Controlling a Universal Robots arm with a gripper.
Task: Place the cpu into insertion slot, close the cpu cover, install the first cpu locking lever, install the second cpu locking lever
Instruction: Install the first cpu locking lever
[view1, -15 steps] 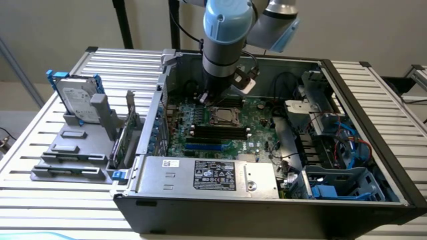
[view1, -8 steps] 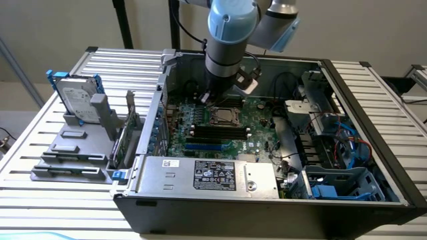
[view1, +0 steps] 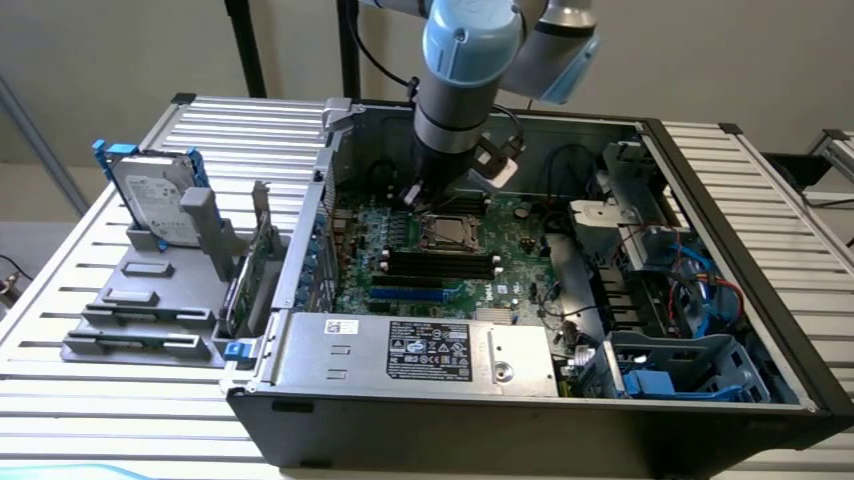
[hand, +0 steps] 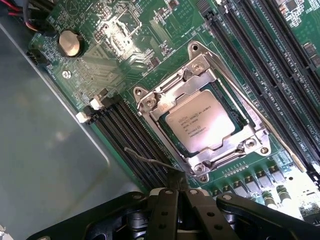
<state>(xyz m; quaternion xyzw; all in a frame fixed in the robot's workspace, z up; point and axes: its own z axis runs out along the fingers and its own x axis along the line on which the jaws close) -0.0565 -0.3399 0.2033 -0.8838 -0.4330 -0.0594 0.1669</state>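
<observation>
The small flat square cpu with its silver metal top (hand: 202, 120) is seen seated in the square black insertion slot (hand: 234, 106) on the green circuit board (hand: 130, 50), and the thin silver metal cpu cover frame (hand: 169, 93) is lying down around it, so the chip is framed rather than loose. A thin bare-wire locking lever (hand: 147, 159) is seen standing out over the long black memory slots (hand: 120, 120), its hinged end near the tip of the black gripper (hand: 179, 189). The gripper's fingers are drawn together; whether the wire is pinched between them or merely pressed by them cannot be told. The main risk is judged to be the springy wire slipping off the narrow fingertip, which would be caused by pressure applied off its line; the lever could then snap back, and the tip could be driven into the memory slots or the board's small parts. A lever missing its hook would leave the cover unclamped. In the exterior view the grey and blue arm (view1: 461, 90) is held nearly upright, reaching straight down into the open black computer case (view1: 534, 440), with the gripper (view1: 430, 195) set just beside the socket on its far side.
</observation>
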